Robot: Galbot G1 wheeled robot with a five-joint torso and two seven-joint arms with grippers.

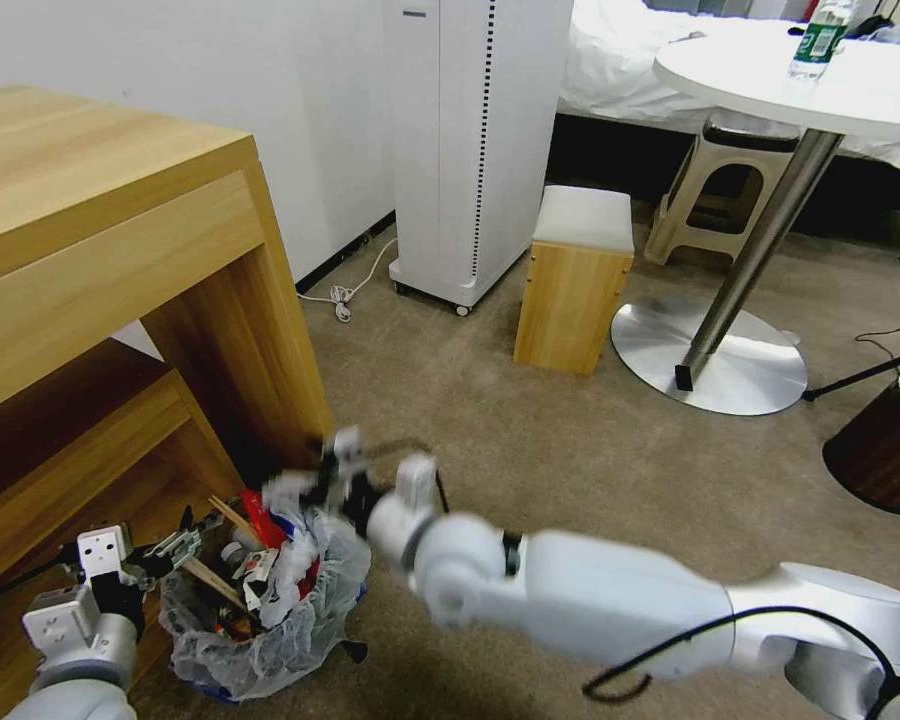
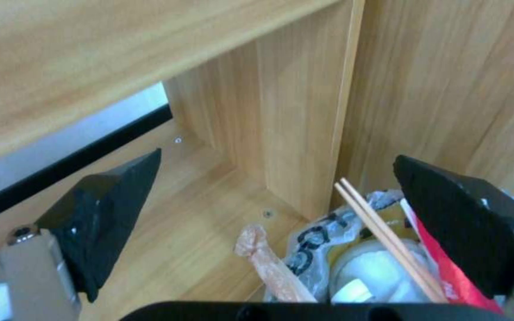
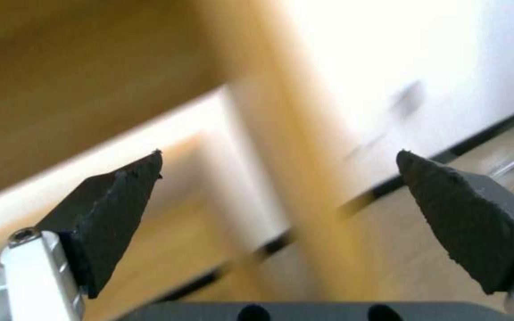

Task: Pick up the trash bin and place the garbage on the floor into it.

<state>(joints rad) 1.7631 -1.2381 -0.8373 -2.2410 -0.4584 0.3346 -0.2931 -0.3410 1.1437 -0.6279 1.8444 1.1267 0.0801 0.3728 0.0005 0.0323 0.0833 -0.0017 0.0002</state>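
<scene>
At seven o'clock on the floor (image 1: 570,450), beside the wooden shelf (image 1: 120,300), the full bin (image 1: 260,620) stands with the left pincer (image 1: 185,540) spread apart at its rim and the right pincer (image 1: 315,480) spread empty above it, so I'd swing that arm out to the right, clear of the bag.

Both grippers — left (image 1: 185,540), right (image 1: 320,480) — fingers spread wide.
</scene>
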